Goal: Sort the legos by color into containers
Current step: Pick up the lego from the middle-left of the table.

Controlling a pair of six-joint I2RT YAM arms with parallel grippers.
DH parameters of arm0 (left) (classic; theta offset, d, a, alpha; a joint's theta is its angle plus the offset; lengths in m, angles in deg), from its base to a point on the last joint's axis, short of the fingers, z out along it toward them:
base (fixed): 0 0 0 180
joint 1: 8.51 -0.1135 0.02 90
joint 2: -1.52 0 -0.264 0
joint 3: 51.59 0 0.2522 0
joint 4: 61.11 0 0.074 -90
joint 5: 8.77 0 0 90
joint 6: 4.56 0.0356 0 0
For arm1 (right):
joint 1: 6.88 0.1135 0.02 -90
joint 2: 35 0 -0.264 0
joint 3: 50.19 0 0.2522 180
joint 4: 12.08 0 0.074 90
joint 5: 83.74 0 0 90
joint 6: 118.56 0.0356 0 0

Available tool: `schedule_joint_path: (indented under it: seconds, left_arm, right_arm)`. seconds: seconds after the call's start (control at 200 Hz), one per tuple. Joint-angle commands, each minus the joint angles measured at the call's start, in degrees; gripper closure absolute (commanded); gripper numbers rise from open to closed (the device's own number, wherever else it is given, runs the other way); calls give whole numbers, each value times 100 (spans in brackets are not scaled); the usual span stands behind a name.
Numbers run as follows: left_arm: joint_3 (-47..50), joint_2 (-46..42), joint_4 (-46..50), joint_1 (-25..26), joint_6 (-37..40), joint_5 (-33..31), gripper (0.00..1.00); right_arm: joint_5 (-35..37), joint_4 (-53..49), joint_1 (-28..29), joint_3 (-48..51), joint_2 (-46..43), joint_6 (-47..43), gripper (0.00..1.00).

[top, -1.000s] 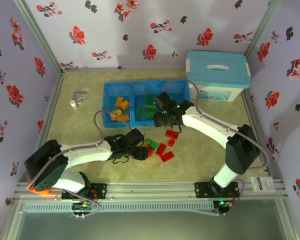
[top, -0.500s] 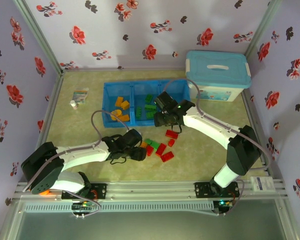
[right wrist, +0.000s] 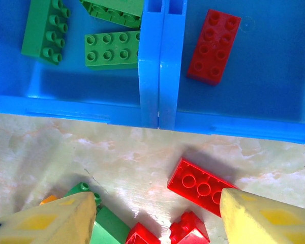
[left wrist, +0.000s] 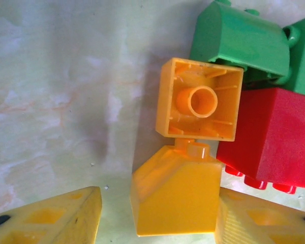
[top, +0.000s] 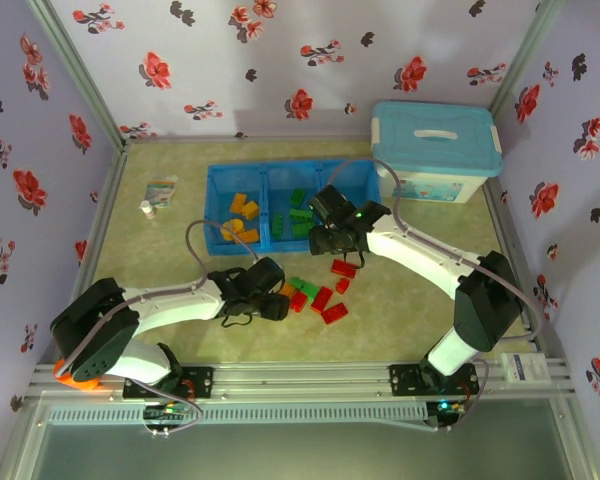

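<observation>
The blue tray (top: 265, 178) holds orange bricks (top: 242, 212) on the left and green bricks (top: 298, 214) in the middle. In the right wrist view its right compartment holds one red brick (right wrist: 213, 46), next to green bricks (right wrist: 112, 48). Loose red bricks (top: 335, 312) and a green one (top: 303, 287) lie in front of the tray. My left gripper (left wrist: 157, 209) is open around a sloped yellow-orange brick (left wrist: 175, 195) on the table, which touches an upturned orange brick (left wrist: 201, 99) near a red brick (left wrist: 274, 137) and a green brick (left wrist: 239, 43). My right gripper (right wrist: 157, 203) hangs open and unladen above the table near a red brick (right wrist: 201, 185).
A white storage box with a light-blue lid (top: 435, 150) stands at the back right, close to the tray. A small bottle (top: 148, 209) and a packet (top: 162, 189) lie left of the tray. Flowered walls close in the table on three sides.
The left arm has shifted slightly while its gripper stays at the brick pile. The right arm has hardly moved.
</observation>
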Motion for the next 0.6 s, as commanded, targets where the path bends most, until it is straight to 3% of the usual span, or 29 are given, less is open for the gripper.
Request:
schedule_joint_path:
  seconds: [0.0,0.595]
  left_arm:
    - [-75,2,-158,-90,49,-66,44]
    - [-469,268,267,-154,251,-113,58]
  right_arm:
    - [100,54,-44,90,-154,91,34]
    - [67,62,-50,71,-104,105,34]
